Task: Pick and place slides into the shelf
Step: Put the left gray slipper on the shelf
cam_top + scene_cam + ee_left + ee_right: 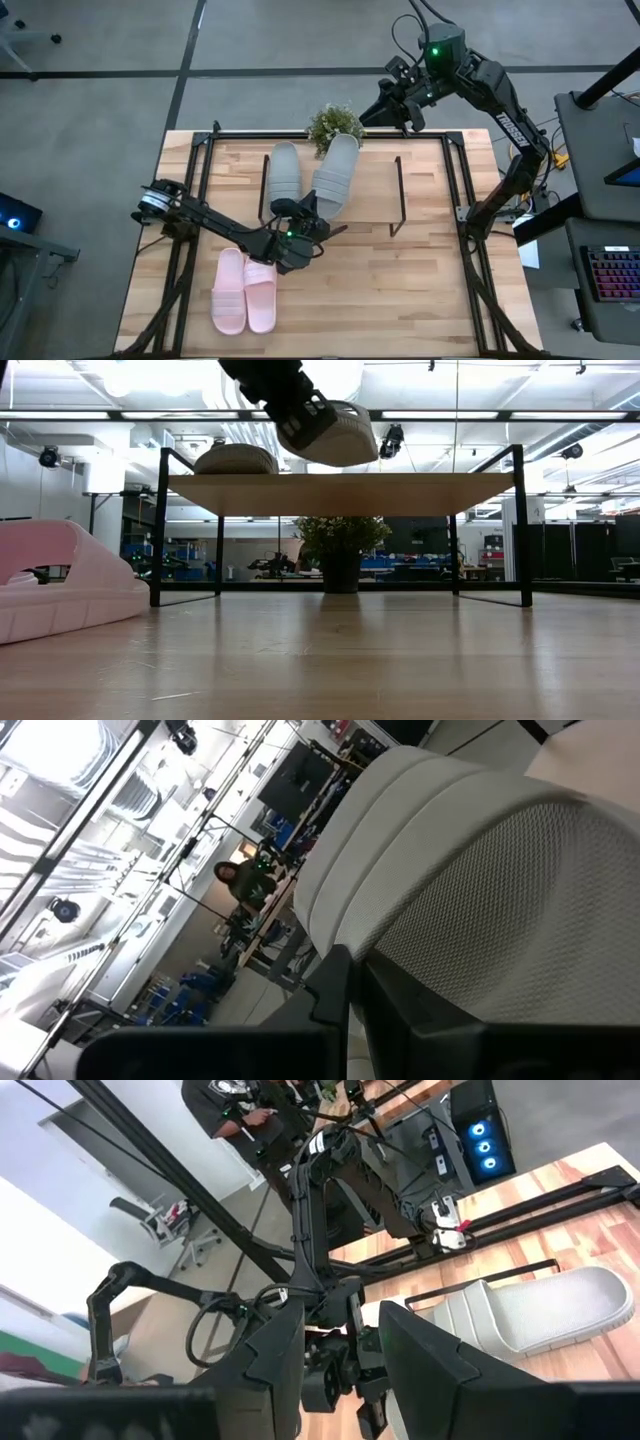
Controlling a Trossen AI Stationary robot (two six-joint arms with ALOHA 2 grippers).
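Workshop w/ grey floor round a wooden counter [400, 290]; ceiling lights and racks show far behind in the low view; small potted plant [334, 125] at the counter's far edge, just behind the shelf [430, 190].

My left pincer [300, 222] is clamped together on the toe end of a grey-green slide [336, 175]; that slide is tilted, heel toward the plant, its heel half over the shelf plank. In the low view it hangs above the plank w/ the sole [345, 440] clear of the wood, not yet resting. The other grey-green slide [284, 172] already lies flat on the shelf just beside it, on my left side. The pink pair [244, 290] sits side by side on the counter, near edge, apart from the shelf.

My right pincer [405, 100] waits by the middle of the far edge, just right of the plant, above the floor, fingers [420, 1360] apart, holding nothing.

Step in hand, as I judge it: setting the 2nd grey slide down. To do it well: level the sole first, since it's canted; straighten it parallel to its mate so the two don't overlap; push fwd enough that the toe also lands on the plank, not hanging off the front edge; lower till the sole bears on the wood, then let go; soft foam may spring, so release slow. Keep my wrist clear of the black front rail. Pink pair needs the remaining room to the right, so pack this one close.
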